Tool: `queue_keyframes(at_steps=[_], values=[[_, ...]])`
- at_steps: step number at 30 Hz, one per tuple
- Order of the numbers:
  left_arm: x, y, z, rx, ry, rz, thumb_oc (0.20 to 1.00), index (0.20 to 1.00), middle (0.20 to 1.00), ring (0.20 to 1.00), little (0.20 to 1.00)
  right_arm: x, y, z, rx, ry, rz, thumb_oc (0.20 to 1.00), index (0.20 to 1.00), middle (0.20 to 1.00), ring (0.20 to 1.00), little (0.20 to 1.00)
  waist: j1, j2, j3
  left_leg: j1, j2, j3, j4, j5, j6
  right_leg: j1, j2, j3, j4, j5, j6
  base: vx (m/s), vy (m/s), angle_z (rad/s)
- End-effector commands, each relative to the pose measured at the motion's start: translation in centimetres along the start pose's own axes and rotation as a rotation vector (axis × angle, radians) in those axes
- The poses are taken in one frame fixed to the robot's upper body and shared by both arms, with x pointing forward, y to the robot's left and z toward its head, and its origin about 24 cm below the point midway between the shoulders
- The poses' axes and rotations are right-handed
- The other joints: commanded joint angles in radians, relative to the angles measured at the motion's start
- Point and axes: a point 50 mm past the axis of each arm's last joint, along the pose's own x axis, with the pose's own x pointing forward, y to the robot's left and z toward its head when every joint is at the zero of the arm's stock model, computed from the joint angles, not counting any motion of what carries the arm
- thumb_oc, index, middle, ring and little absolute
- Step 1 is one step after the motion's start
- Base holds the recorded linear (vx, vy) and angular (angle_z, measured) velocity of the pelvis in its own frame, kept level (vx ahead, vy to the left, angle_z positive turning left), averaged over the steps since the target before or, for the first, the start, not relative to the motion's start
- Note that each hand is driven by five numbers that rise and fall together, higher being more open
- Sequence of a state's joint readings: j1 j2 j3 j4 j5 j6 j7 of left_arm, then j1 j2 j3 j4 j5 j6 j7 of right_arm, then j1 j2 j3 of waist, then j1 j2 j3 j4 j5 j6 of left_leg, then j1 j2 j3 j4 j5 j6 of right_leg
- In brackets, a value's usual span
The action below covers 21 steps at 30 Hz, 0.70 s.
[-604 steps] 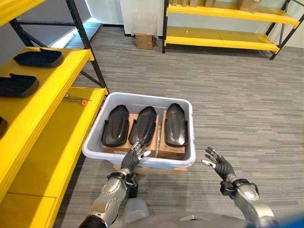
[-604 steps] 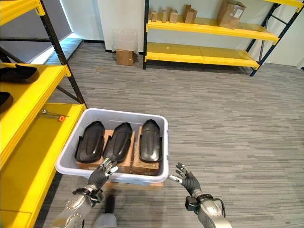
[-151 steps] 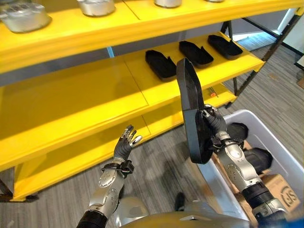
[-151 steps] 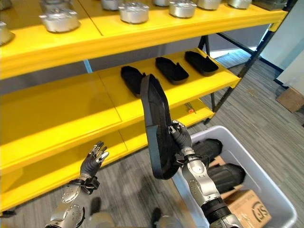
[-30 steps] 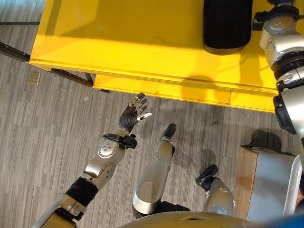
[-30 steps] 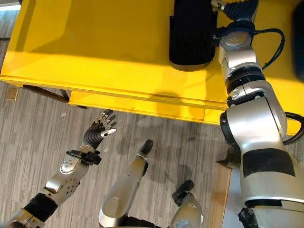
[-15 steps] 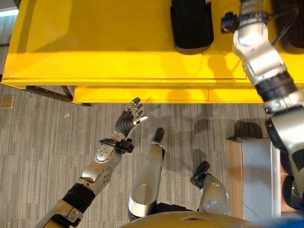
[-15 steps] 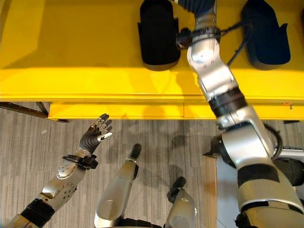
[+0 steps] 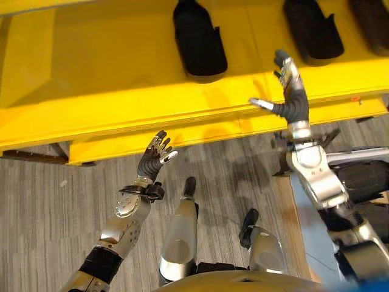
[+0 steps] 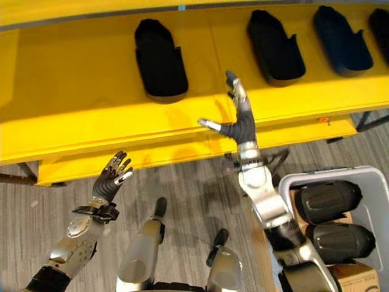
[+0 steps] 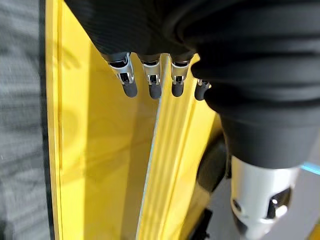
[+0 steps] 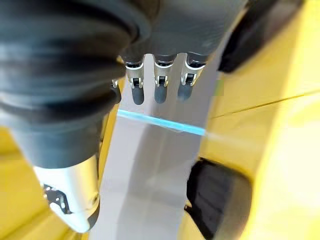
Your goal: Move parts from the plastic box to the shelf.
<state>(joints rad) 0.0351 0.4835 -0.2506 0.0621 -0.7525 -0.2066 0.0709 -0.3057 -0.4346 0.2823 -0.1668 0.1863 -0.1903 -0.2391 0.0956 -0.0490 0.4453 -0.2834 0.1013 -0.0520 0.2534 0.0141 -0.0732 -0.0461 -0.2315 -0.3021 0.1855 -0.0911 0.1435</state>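
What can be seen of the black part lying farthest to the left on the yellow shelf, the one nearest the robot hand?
The black part is a long, matte dark moulded shell, plastic by its look, rounded at the far end and squared off at the near end. It lies flat on the yellow shelf, lengthwise from back to front, apart from the other black parts further right. Nothing touches it; the right robot hand hangs open in front of the shelf edge.

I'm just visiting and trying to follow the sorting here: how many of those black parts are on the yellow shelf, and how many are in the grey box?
Black parts on the yellow shelf: 4
Black parts in the plastic box: 2
Total: 6
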Motion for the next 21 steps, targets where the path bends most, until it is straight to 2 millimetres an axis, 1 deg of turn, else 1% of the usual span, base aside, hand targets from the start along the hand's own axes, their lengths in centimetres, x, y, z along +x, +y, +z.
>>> queue_keyframes(at_steps=[1,4,5,8,9,10,11,12,14,15,16,17,18,20,21], values=[[-1.4,0.3,-0.8,0.036,0.007,-0.012,1.0,1.0,1.0,1.0,1.0,-0.8,-0.3,1.9,0.074,-0.111,0.065,1.0,1.0,1.0,1.0,1.0,-0.043,0.001,-0.128,0.054,0.141,0.055,-0.151,0.129,-0.019,-0.013,0.083,0.036,0.043,-0.076,-0.043,-0.05,-0.132,-0.63],[-1.6,0.4,-0.8,0.032,0.004,-0.006,1.0,1.0,1.0,1.0,1.0,-1.1,-0.2,2.0,0.055,-0.114,0.09,1.0,1.0,1.0,1.0,1.0,-0.049,0.003,-0.133,0.074,0.157,0.065,-0.171,0.141,-0.021,-0.021,0.098,0.054,0.053,-0.082,-0.052,-0.05,-0.131,-0.54],[-1.8,0.4,-1.2,0.009,0.003,0.006,1.0,1.0,1.0,1.0,1.0,-2.1,-0.4,1.4,0.08,-0.071,0.101,1.0,1.0,1.0,1.0,1.0,-0.071,0.004,-0.14,0.104,0.192,0.087,-0.188,0.155,-0.029,-0.038,0.133,0.086,0.077,-0.096,-0.069,-0.07,-0.186,-0.35],[-2.3,0.6,-2.1,-0.011,0.023,0.037,1.0,1.0,1.0,1.0,1.0,-3.5,-0.9,0.5,0.114,-0.008,0.09,1.0,1.0,1.0,1.0,1.0,-0.09,0.005,-0.162,0.136,0.236,0.112,-0.213,0.183,-0.038,-0.045,0.182,0.124,0.074,-0.099,-0.09,-0.05,-0.248,-0.59],[-2.4,0.6,-2.3,-0.023,0.028,0.053,1.0,1.0,1.0,1.0,1.0,-4.0,-1.2,0.0,0.134,0.022,0.071,1.0,1.0,1.0,1.0,1.0,-0.096,0.006,-0.167,0.14,0.243,0.116,-0.206,0.182,-0.037,-0.048,0.193,0.136,0.073,-0.097,-0.097,-0.03,-0.258,-0.52],[-2.5,0.8,-2.5,-0.026,0.032,0.067,1.0,1.0,1.0,1.0,1.0,-4.3,-1.3,-0.5,0.161,0.051,0.05,1.0,1.0,1.0,1.0,1.0,-0.096,0.001,-0.17,0.139,0.242,0.101,-0.183,0.171,-0.028,-0.044,0.204,0.152,0.062,-0.092,-0.106,-0.03,-0.207,-0.47],[-2.5,0.9,-2.6,-0.025,0.029,0.075,1.0,1.0,1.0,1.0,1.0,-4.6,-1.7,-0.7,0.147,0.065,0.035,1.0,1.0,1.0,1.0,1.0,-0.092,-0.003,-0.173,0.138,0.23,0.075,-0.162,0.173,-0.021,-0.037,0.214,0.166,0.047,-0.087,-0.113,-0.03,-0.208,-0.51],[-2.4,0.7,-2.6,-0.025,0.025,0.067,1.0,1.0,1.0,1.0,1.0,-4.7,-1.9,-1.0,0.148,0.078,0.021,1.0,1.0,1.0,1.0,1.0,-0.086,-0.003,-0.176,0.13,0.199,0.034,-0.144,0.169,-0.01,-0.027,0.222,0.182,0.023,-0.077,-0.117,0.01,-0.156,-0.56],[-2.7,0.6,-3.0,-0.031,0.038,0.073,1.0,1.0,1.0,1.0,1.0,-5.1,-2.3,-1.6,0.158,0.112,-0.004,1.0,1.0,1.0,1.0,1.0,-0.066,-0.01,-0.18,0.124,0.106,-0.053,-0.125,0.159,0.001,0.004,0.229,0.206,-0.021,-0.062,-0.118,0.04,-0.12,-0.67],[-2.8,0.5,-3.2,-0.03,0.045,0.074,1.0,1.0,1.0,1.0,1.0,-5.3,-2.6,-1.7,0.152,0.122,-0.025,1.0,1.0,1.0,1.0,1.0,-0.065,-0.014,-0.188,0.104,0.047,-0.082,-0.101,0.137,0.01,0.01,0.228,0.212,-0.037,-0.052,-0.116,0.06,-0.112,-0.64],[-3.0,0.6,-3.5,-0.024,0.056,0.075,1.0,1.0,1.0,1.0,1.0,-5.7,-3.0,-2.0,0.154,0.135,-0.052,1.0,1.0,1.0,1.0,1.0,-0.068,-0.02,-0.194,0.109,-0.031,-0.102,-0.082,0.067,0.03,0.021,0.234,0.235,-0.058,-0.04,-0.112,0.06,-0.084,-0.43],[-3.1,0.7,-3.6,-0.022,0.06,0.074,1.0,1.0,1.0,1.0,1.0,-6.1,-3.1,-2.2,0.157,0.151,-0.058,1.0,1.0,1.0,1.0,1.0,-0.071,-0.018,-0.203,0.111,-0.074,-0.107,-0.071,0.047,0.036,0.027,0.239,0.247,-0.074,-0.024,-0.107,0.08,-0.035,-0.26],[-3.4,0.7,-3.7,-0.006,0.067,0.062,1.0,1.0,1.0,1.0,1.0,-6.8,-3.3,-2.5,0.143,0.176,-0.07,1.0,1.0,1.0,1.0,1.0,-0.08,-0.008,-0.222,0.125,-0.163,-0.104,-0.071,0.005,0.063,0.029,0.25,0.268,-0.1,-0.004,-0.105,0.06,0.012,-0.36],[-3.5,0.6,-3.8,-0.006,0.068,0.062,1.0,1.0,1.0,1.0,1.0,-6.9,-3.3,-2.5,0.143,0.177,-0.071,1.0,1.0,1.0,1.0,1.0,-0.077,-0.008,-0.221,0.127,-0.163,-0.102,-0.067,0.001,0.065,0.034,0.25,0.27,-0.102,-0.004,-0.104,0.03,0.023,-0.56],[-3.6,0.6,-3.7,0.002,0.066,0.054,1.0,1.0,1.0,1.0,1.0,-7.2,-3.1,-2.7,0.149,0.19,-0.069,1.0,1.0,1.0,1.0,1.0,-0.08,0.0,-0.233,0.131,-0.211,-0.111,-0.072,-0.013,0.077,0.033,0.26,0.285,-0.117,0.008,-0.101,0.04,0.051,-0.57]])
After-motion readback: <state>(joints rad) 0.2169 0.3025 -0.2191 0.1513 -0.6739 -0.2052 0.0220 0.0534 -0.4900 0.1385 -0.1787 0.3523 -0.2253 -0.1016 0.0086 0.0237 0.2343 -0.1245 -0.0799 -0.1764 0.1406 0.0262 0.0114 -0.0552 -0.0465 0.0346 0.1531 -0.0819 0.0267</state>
